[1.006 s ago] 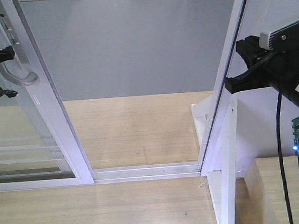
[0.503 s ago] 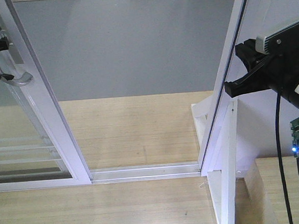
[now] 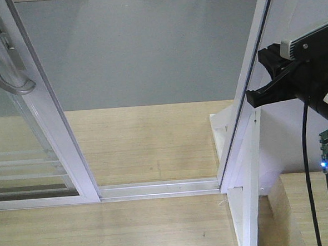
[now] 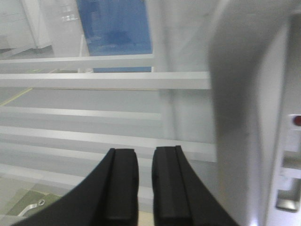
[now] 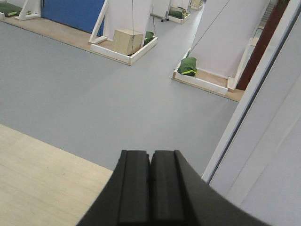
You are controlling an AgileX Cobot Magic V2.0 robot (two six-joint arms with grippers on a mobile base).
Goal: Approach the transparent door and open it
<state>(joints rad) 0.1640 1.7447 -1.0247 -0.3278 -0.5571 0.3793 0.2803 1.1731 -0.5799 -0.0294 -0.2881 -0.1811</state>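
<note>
The transparent door [image 3: 48, 127] stands slid to the left, leaving a wide gap to the right-hand frame. Its curved silver handle [image 3: 8, 74] sits on the white stile with nothing gripping it. In the left wrist view my left gripper [image 4: 145, 153] faces the door's glass and its thin white bars [image 4: 103, 81]. Its fingers stand slightly apart with nothing between them. The stile [image 4: 282, 117] is close on its right. My right gripper [image 5: 150, 155] is shut and empty, held up beside the right frame post [image 3: 251, 84].
The floor track [image 3: 157, 189] runs across the wooden threshold between door and post. A white base and brace [image 3: 244, 207] stand at lower right. Grey floor lies beyond the opening, with white partitions, a wooden box [image 5: 127, 41] and green bags far off.
The door slid a little further left, then stopped. My left gripper has let go of the handle and drawn back out of the front view. The right arm has barely moved.
</note>
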